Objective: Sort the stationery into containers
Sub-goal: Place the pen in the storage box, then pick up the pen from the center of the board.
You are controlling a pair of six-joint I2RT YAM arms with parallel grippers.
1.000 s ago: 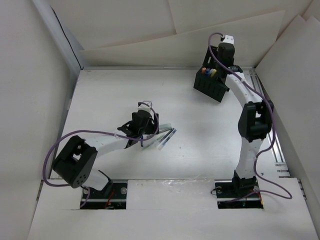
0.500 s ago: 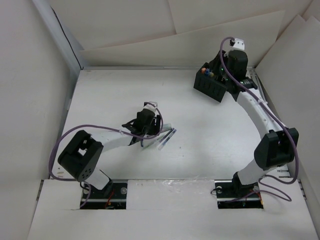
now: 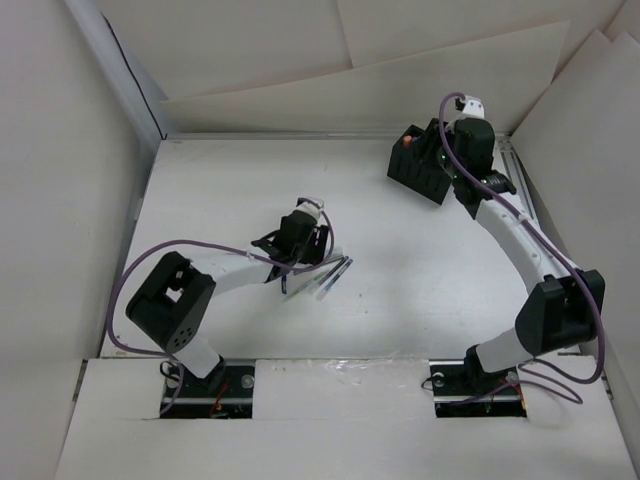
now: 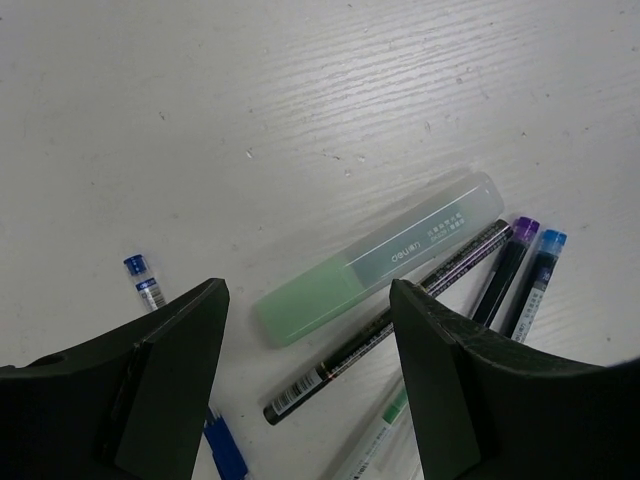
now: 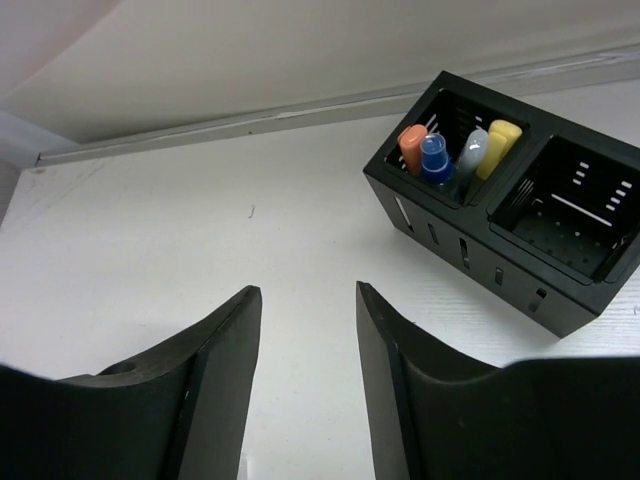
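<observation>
Top external view has a white table (image 3: 230, 180) fenced by pale boards (image 3: 80, 200) on the left, back and right, with a metal strip (image 3: 300, 133) along the far edge. Open room runs across the far left and through the middle between the arms. The right arm (image 3: 520, 240) arcs up the right side to the far right corner, and the left arm (image 3: 215, 275) reaches in low from the near left towards the centre.

A black organiser box (image 5: 470, 262) sits skewed near the far edge on the right. The right gripper (image 5: 307, 292) hangs near it, apart from it, fingers spread with nothing between them. One compartment holds four upright pieces: an orange cap (image 5: 411, 140), a blue marker (image 5: 433, 160), a pale grey one (image 5: 474, 150) and a yellow one (image 5: 500, 140). The other compartment (image 5: 570, 210) shows its slotted floor.

At the centre the left gripper (image 4: 307, 295) is above loose stationery, fingers spread and pinching nothing. On the table below lie a green highlighter (image 4: 370, 265), a thin black pen (image 4: 390, 320) touching its side, a purple-tipped refill (image 4: 505, 265) and a blue-tipped refill (image 4: 535, 275) side by side, and, well apart to the left, a small blue-capped piece (image 4: 145, 285)
</observation>
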